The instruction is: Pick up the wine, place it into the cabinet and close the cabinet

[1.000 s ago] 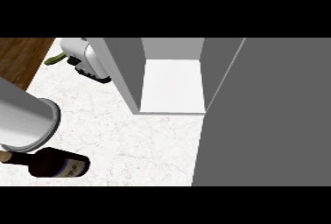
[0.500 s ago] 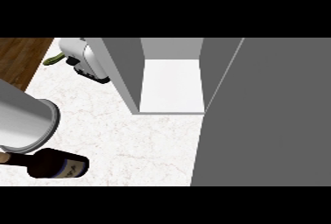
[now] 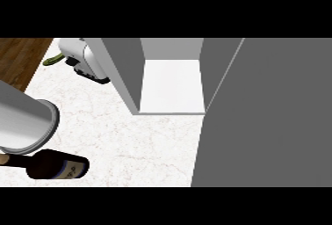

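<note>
White marble counter (image 3: 130, 132) across most of the head view, with a strip of dark wood floor (image 3: 19, 57) at the upper left. Open cabinet (image 3: 172, 83) standing at upper middle: grey side walls, a pale bare shelf inside, and its large grey door (image 3: 266, 118) swung out to fill the right side. Just left of the cabinet, a small white appliance (image 3: 88, 61) with a black base, and something green (image 3: 53, 59) poking out beside it, too small to name.

Wine bottle (image 3: 55, 166) standing upright on the counter at the lower left, well apart from the cabinet. Dark, near-black glass, rounded body toward the right, a bluish-grey label with faint marks near that end, and a brownish neck running off the left edge.

Grey-white cylindrical object standing on the counter at the left, its round pale end close to the bottle. No hand to be seen at either side: neither its place relative to the bottle nor whether open or closed can be told.
</note>
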